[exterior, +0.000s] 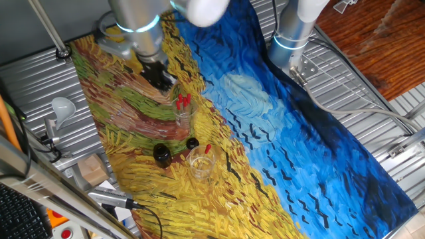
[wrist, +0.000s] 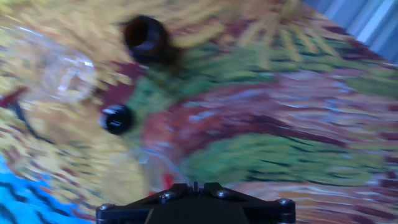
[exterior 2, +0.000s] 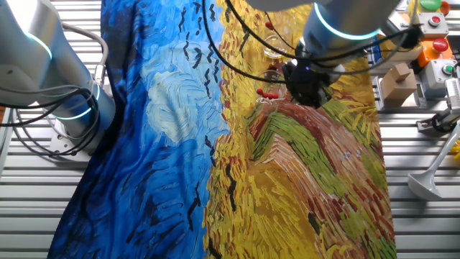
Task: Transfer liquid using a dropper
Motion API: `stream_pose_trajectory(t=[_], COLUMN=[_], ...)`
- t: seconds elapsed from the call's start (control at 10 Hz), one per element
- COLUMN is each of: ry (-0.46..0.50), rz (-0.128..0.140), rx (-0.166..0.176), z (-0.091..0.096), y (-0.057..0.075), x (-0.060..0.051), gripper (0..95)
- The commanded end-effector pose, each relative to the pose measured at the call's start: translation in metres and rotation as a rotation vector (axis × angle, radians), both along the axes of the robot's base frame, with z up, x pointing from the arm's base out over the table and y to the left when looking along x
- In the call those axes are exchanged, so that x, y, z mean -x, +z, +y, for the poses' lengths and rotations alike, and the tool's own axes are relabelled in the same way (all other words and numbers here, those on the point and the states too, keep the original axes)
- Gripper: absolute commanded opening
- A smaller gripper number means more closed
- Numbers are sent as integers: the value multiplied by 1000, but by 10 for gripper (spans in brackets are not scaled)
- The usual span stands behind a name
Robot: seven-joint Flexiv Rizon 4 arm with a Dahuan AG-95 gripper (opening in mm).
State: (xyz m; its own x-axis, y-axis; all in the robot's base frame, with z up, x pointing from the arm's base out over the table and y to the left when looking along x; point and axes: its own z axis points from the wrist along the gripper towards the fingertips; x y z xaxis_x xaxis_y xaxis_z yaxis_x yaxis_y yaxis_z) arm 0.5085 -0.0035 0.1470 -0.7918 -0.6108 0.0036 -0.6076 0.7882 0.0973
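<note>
The painted cloth [exterior: 292, 139] covers the table under the gripper [exterior: 161, 78], whose jaw opening I cannot tell in any view. Just beyond and below the fingertips stands a clear glass [exterior: 183, 114] holding the droppers [exterior: 182, 101], red bulbs up, long axes near upright, tilting slightly. Farther out sit a second glass [exterior: 200, 164], a dark bottle [exterior: 161, 155] and a black cap [exterior: 192, 143]. The dropper looks light, thin and fragile; its slick stem argues for gripping just under the soft bulb.
</note>
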Motion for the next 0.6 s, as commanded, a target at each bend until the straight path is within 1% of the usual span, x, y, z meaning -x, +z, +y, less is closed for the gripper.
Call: stream_pose_trajectory(t=[0.1, 0.2, 0.3, 0.5, 0.6], ry=[-60, -88, -80, -47, -8], rz=[6, 8, 0, -7, -18], rx=[-3, 8, 11, 3, -9], z=[0, 0, -1, -12, -30], y=[1, 1, -1, -14, -28], x=[2, 2, 2, -2, -7], gripper=[0, 0, 0, 0, 0])
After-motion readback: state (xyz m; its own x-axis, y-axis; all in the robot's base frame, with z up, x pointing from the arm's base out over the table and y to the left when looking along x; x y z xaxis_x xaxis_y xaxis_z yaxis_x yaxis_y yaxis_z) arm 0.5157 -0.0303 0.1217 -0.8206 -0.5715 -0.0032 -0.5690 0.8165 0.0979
